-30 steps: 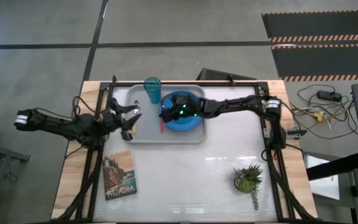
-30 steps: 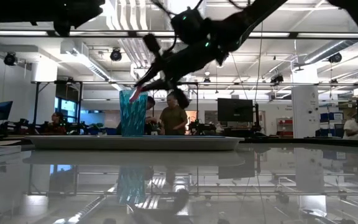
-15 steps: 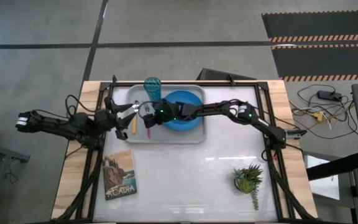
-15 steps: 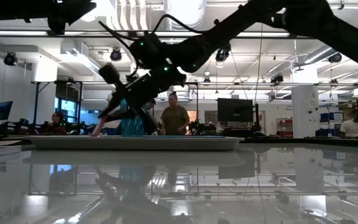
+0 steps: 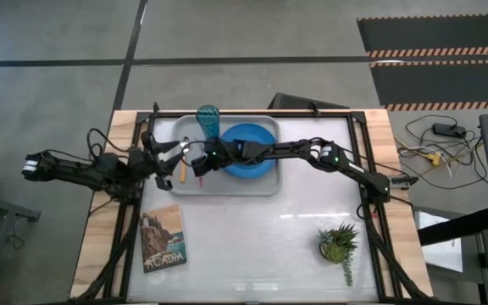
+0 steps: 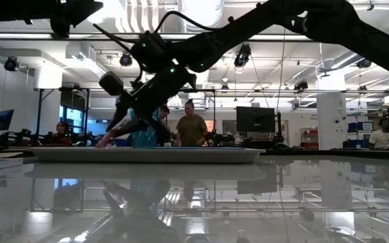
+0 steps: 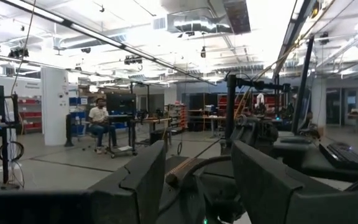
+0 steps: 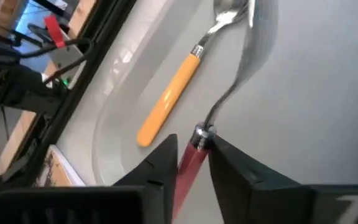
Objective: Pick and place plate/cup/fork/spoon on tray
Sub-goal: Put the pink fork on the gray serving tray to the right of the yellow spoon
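Note:
The light grey tray (image 5: pixel 265 184) lies at the table's far left. The blue plate (image 5: pixel 252 152) lies flat on it, and the teal cup (image 5: pixel 207 121) stands upright at its far edge. The orange-handled spoon (image 8: pixel 169 99) lies on the tray's left part (image 5: pixel 183 170). My right gripper (image 5: pixel 198 161) reaches over the tray's left part, next to the spoon, and is opening around the pink-handled fork (image 8: pixel 191 163). My left gripper (image 5: pixel 168 157) is open and empty at the tray's left rim; it also shows in the left wrist view (image 7: pixel 197 168). My right gripper has the fork's pink handle (image 8: pixel 194 152) between its two parting fingers, just behind the metal neck. The fingers slant down from the table's right and lie along the fork. The metal end (image 8: pixel 244 43) points ahead, low over the tray beside the spoon; I cannot tell whether it touches.
A book with a landscape cover (image 5: pixel 163 237) lies at the table's near left. A small potted plant (image 5: pixel 339 244) stands at the near right. The middle of the white tabletop is bare. People stand in the room behind the table (image 6: pixel 191 128).
My right gripper has gone from above the plate toward the table's left edge and down over the tray's left part, taking the fork with it. The fork now slants low beside the spoon.

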You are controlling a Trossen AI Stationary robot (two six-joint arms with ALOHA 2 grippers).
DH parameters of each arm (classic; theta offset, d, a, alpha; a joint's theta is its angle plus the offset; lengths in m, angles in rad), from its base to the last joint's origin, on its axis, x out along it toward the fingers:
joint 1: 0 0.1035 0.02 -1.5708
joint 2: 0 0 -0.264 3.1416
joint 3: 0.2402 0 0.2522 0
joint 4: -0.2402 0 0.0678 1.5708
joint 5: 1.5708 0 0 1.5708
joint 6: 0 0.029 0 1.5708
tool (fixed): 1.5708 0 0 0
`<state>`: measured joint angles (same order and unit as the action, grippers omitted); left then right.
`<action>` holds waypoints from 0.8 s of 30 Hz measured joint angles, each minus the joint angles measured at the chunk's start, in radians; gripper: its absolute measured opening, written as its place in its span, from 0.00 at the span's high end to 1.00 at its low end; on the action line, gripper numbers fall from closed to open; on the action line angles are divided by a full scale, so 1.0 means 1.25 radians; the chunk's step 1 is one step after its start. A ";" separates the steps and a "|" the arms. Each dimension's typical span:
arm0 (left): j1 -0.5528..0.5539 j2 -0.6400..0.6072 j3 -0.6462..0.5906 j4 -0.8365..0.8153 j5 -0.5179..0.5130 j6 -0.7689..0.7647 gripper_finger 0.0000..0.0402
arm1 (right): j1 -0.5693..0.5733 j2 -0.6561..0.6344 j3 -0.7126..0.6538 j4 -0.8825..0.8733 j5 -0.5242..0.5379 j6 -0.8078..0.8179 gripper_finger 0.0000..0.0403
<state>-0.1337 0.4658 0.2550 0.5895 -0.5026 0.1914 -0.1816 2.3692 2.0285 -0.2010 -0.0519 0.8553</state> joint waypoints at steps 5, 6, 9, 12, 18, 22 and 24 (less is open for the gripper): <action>0.000 -0.004 0.000 0.002 0.000 -0.003 0.58 | 0.000 -0.001 -0.001 -0.003 0.000 -0.023 0.71; 0.000 -0.004 0.000 0.002 0.000 -0.003 0.58 | 0.000 -0.001 0.000 -0.003 0.000 -0.024 0.69; 0.000 -0.003 0.000 0.001 0.000 -0.003 0.58 | 0.000 -0.002 0.000 -0.003 0.000 -0.024 0.65; 0.000 -0.003 0.000 0.001 0.001 -0.004 0.58 | 0.000 -0.002 0.000 -0.004 -0.006 -0.024 0.63; 0.000 0.001 0.000 -0.005 0.001 -0.012 0.58 | 0.001 -0.017 0.004 -0.034 -0.070 -0.058 0.62; 0.000 0.011 0.000 -0.043 0.001 -0.085 0.59 | 0.014 -0.069 0.004 -0.159 -0.065 -0.142 0.64; 0.000 0.016 0.000 -0.082 0.000 -0.125 0.59 | 0.027 -0.104 0.003 -0.261 -0.043 -0.198 0.66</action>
<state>-0.1333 0.4852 0.2550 0.4870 -0.5022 0.0351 -0.1481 2.2390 2.0328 -0.5267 -0.1057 0.6084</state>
